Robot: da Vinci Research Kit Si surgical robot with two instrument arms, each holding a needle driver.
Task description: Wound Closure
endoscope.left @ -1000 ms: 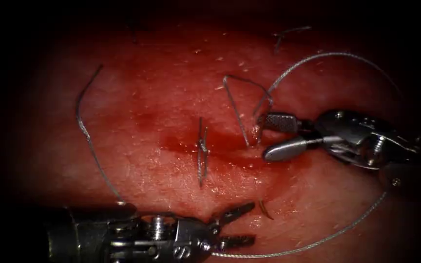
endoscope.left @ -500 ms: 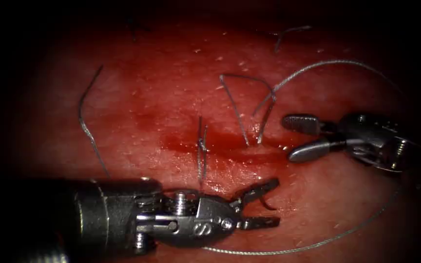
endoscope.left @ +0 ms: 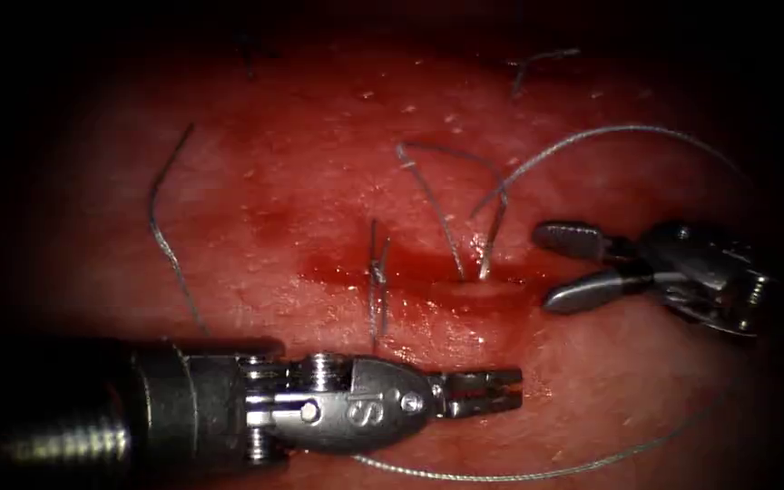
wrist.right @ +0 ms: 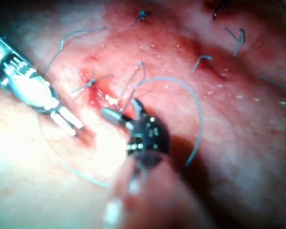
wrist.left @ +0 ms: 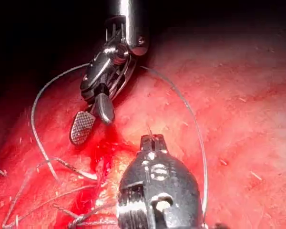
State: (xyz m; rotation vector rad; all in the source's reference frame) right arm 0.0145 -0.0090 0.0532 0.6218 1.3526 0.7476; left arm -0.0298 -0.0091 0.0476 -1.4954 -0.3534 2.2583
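The left gripper (endoscope.left: 501,388) lies below the cut (endoscope.left: 428,272) on the tissue (endoscope.left: 301,181), its jaws closed together on the needle (wrist.left: 150,130), of which a thin tip shows just past the jaw ends in the left wrist view; where along the curve it is held cannot be told. The right gripper (endoscope.left: 560,268) sits just right of the cut with its jaws apart, holding nothing. The thread (endoscope.left: 592,133) rises from the cut, arcs over the right gripper and trails below the left tool. A knotted stitch (endoscope.left: 376,272) crosses the cut further left.
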